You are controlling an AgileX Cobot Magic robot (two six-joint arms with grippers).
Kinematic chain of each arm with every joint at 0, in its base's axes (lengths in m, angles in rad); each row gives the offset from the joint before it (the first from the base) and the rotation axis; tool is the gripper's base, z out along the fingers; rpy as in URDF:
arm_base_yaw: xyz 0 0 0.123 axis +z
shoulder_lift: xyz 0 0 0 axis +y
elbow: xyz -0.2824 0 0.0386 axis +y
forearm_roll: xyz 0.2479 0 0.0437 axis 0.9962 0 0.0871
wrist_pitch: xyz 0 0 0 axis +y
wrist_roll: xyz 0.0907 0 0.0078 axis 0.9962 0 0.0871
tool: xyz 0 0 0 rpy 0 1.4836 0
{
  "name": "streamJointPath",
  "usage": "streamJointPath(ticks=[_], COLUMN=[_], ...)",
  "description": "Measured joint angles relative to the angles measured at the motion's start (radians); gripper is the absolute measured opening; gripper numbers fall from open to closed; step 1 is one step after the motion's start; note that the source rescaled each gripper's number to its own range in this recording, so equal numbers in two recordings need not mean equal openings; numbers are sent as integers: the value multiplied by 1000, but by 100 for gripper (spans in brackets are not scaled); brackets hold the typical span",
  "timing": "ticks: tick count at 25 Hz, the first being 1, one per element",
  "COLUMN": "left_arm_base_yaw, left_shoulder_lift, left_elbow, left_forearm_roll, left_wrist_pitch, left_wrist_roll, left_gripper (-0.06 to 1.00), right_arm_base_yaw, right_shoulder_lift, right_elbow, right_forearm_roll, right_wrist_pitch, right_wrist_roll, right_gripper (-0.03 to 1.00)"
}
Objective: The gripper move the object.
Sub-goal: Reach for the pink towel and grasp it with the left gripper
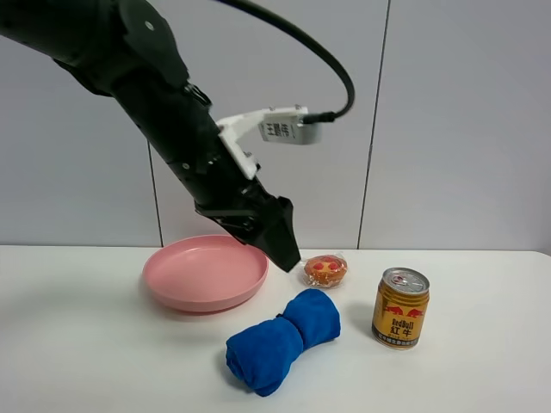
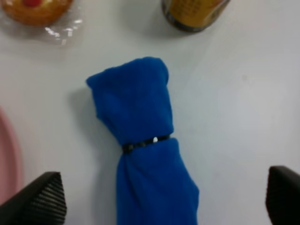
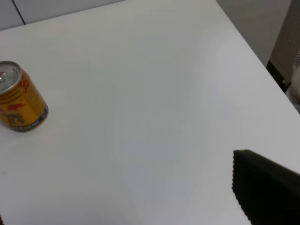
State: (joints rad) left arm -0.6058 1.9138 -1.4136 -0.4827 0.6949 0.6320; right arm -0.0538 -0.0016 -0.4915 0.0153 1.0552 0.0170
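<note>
A blue rolled towel (image 1: 280,342) tied with a black band lies on the white table (image 1: 482,370) in front of the pink plate. In the left wrist view the towel (image 2: 140,140) lies lengthwise between the two black fingers. My left gripper (image 1: 288,254) is open and empty. It hangs above the table, between the plate's right rim and the wrapped pastry and above the towel's far end (image 2: 163,199). My right gripper (image 3: 131,206) is open and empty over bare table. Only one finger (image 3: 265,187) shows clearly. It is out of the exterior view.
A pink plate (image 1: 205,274) sits left of centre; its rim shows in the left wrist view (image 2: 7,159). A wrapped pastry (image 1: 325,270) (image 2: 37,9) lies behind the towel. A gold Red Bull can (image 1: 400,307) (image 2: 192,11) (image 3: 18,105) stands to the right. The table's right edge (image 3: 262,61) is near.
</note>
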Motion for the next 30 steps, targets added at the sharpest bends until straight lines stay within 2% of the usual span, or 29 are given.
streamJointPath(ticks=[6, 12, 22, 30], left_arm_base_yaw=[-45, -76, -105, -132], left_shoulder_lift=[139, 222, 286, 322], left_elbow=[-97, -115, -115, -115], left_forearm_roll=[88, 167, 241, 309], left_wrist_pitch=[20, 14, -74, -106], left_wrist_roll=[-151, -241, -265, -268], left_gripper=[94, 94, 94, 94], right_arm_base_yaw=[0, 0, 0, 0], right_shoulder_lift=[0, 0, 0, 0], right_elbow=[0, 0, 0, 0], right_forearm_roll=[0, 0, 0, 0], right_wrist_pitch=[0, 0, 0, 0], right_wrist_roll=[0, 0, 0, 0], right_gripper=[100, 100, 100, 100])
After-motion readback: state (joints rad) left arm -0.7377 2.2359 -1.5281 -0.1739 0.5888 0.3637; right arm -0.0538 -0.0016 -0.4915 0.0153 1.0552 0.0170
